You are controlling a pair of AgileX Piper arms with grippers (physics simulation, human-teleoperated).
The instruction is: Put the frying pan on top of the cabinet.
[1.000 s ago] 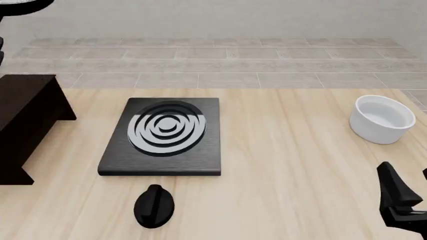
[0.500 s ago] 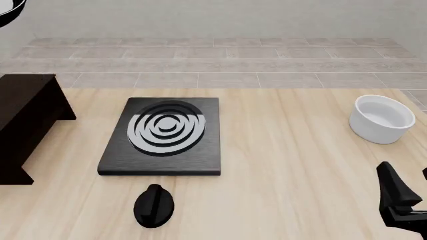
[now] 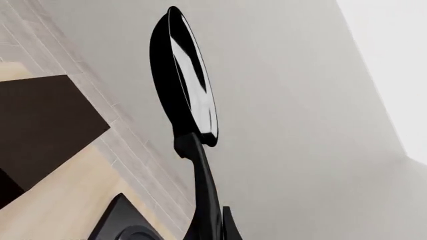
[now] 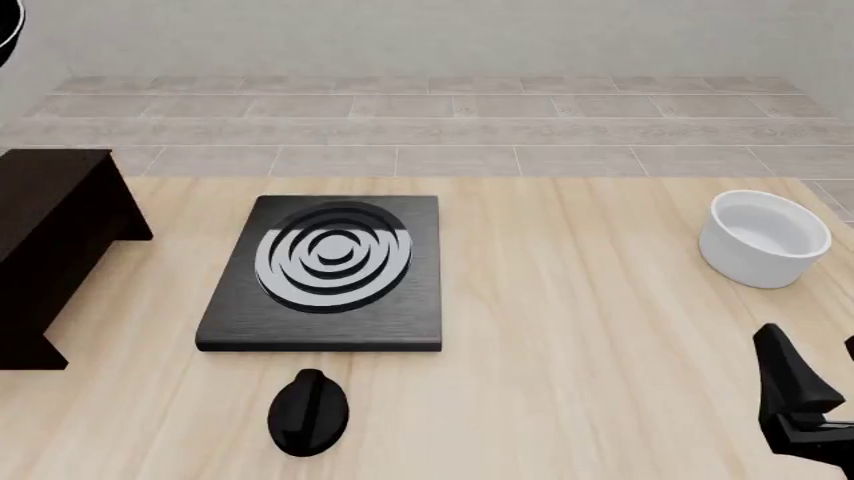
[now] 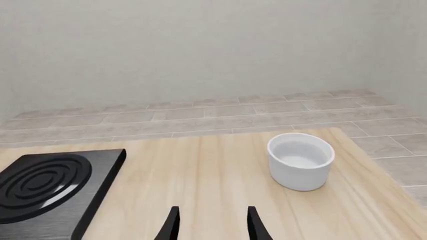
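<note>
The frying pan (image 3: pixel 183 75) is glossy black and hangs high in the air, tilted on edge, its long handle (image 3: pixel 203 190) running down into my left gripper (image 3: pixel 212 234), which is shut on it. In the front view only a sliver of the pan (image 4: pixel 7 40) shows at the top left corner, above and behind the cabinet. The dark brown cabinet (image 4: pixel 54 230) stands at the table's left edge and also shows in the left wrist view (image 3: pixel 40 125). My right gripper (image 5: pixel 213 222) is open and empty, low at the front right; one of its fingers (image 4: pixel 794 385) shows in the front view.
A flat black stove plate (image 4: pixel 327 270) with silver rings lies left of the table's middle. A small black knob-like lump (image 4: pixel 308 412) sits in front of it. A white bowl (image 4: pixel 765 238) stands at the right, ahead of my right gripper.
The frying pan has moved left, so that less of it shows at the front view's top left corner. The right arm has not moved.
</note>
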